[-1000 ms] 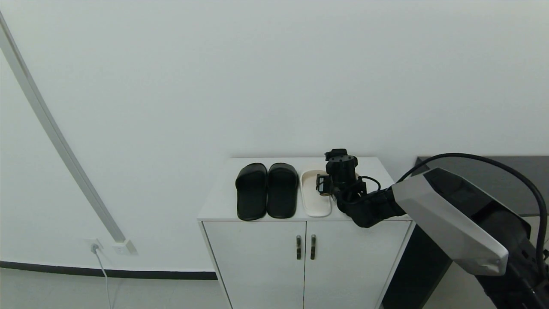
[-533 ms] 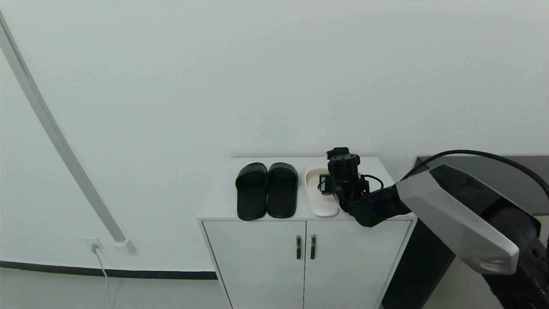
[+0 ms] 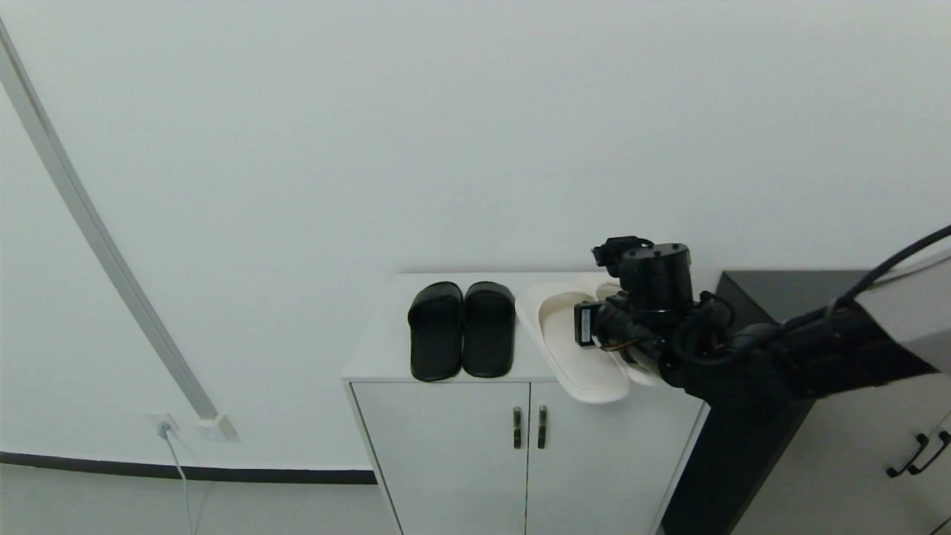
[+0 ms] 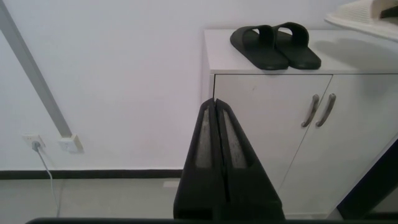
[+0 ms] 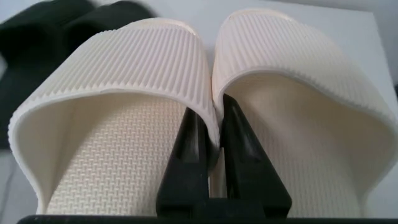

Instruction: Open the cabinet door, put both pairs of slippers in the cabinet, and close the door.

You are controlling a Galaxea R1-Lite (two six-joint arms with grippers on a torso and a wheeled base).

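Note:
A white cabinet (image 3: 446, 438) stands against the wall with both doors shut; its two handles (image 3: 529, 427) meet at the middle. A pair of black slippers (image 3: 461, 329) lies side by side on its top, left of centre. My right gripper (image 5: 214, 134) is shut on the pair of white slippers (image 3: 583, 349), pinching the inner strap edges of both together. The white pair hangs lifted and tilted over the cabinet's front right edge. My left gripper (image 4: 216, 146) is shut with nothing in it, low and left of the cabinet, facing its doors (image 4: 323, 143).
A dark cabinet (image 3: 750, 446) stands right of the white one, with a pale door and handles (image 3: 921, 453) at the far right. A grey conduit (image 3: 96, 230) slants down the wall to an outlet (image 3: 163, 427) with a cord, left of the cabinet.
My right gripper has lifted the white slippers off the cabinet top and pulled them forward and to the right, past the front edge. The black slippers stayed put.

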